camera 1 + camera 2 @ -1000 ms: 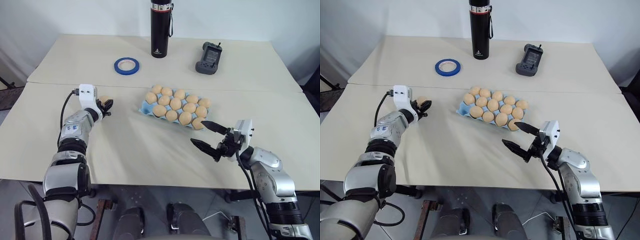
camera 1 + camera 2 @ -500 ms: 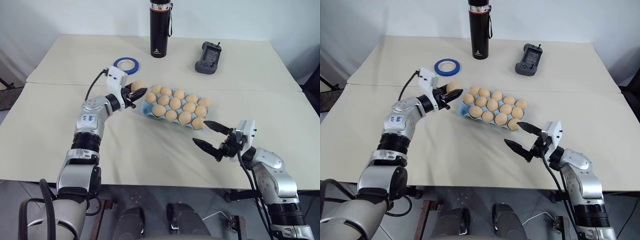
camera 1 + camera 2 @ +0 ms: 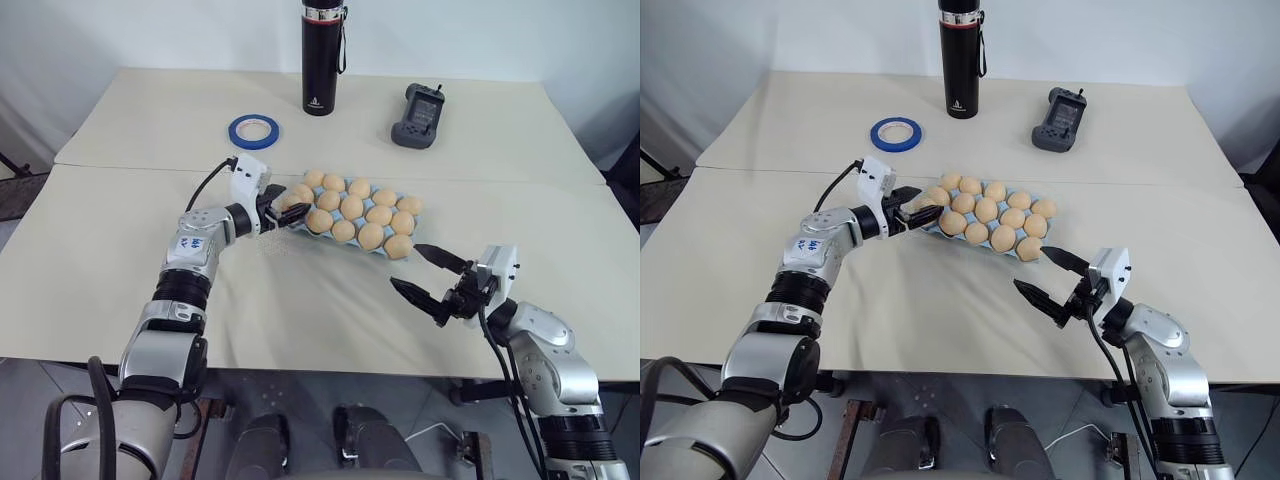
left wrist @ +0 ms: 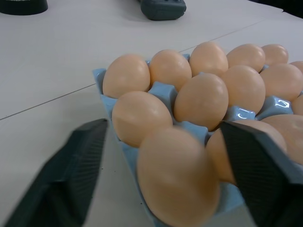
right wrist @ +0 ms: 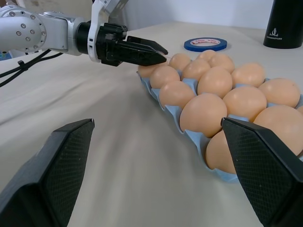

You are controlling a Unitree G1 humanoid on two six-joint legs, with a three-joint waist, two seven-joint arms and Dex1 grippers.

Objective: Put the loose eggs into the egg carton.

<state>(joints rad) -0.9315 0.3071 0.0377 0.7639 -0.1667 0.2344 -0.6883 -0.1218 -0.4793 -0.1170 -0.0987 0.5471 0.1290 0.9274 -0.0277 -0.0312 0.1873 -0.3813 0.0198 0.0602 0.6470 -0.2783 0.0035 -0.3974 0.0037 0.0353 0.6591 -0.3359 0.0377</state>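
Observation:
The light blue egg carton (image 5: 194, 136) lies mid-table, its cups holding several pale orange-tan eggs (image 3: 350, 207). My left gripper (image 3: 290, 212) is at the carton's left corner, open. Its fingers (image 4: 78, 161) stand on either side of the corner egg (image 4: 177, 182), with gaps showing, and that egg rests in the carton's corner cup. My right gripper (image 3: 405, 266) hovers open over the table just in front of the carton's right end, with nothing between its fingers (image 5: 71, 156). The right wrist view also shows the left gripper (image 5: 142, 52) at the carton's far corner.
A black flask (image 3: 320, 55), a blue tape ring (image 3: 253, 131) and a grey handheld controller (image 3: 417, 115) stand behind the carton. The table's front edge runs nearer to me than my right gripper.
My left gripper carried an egg rightward from the table's left side to the carton's left corner and opened there. The egg now sits in the corner cup. The right arm stayed put.

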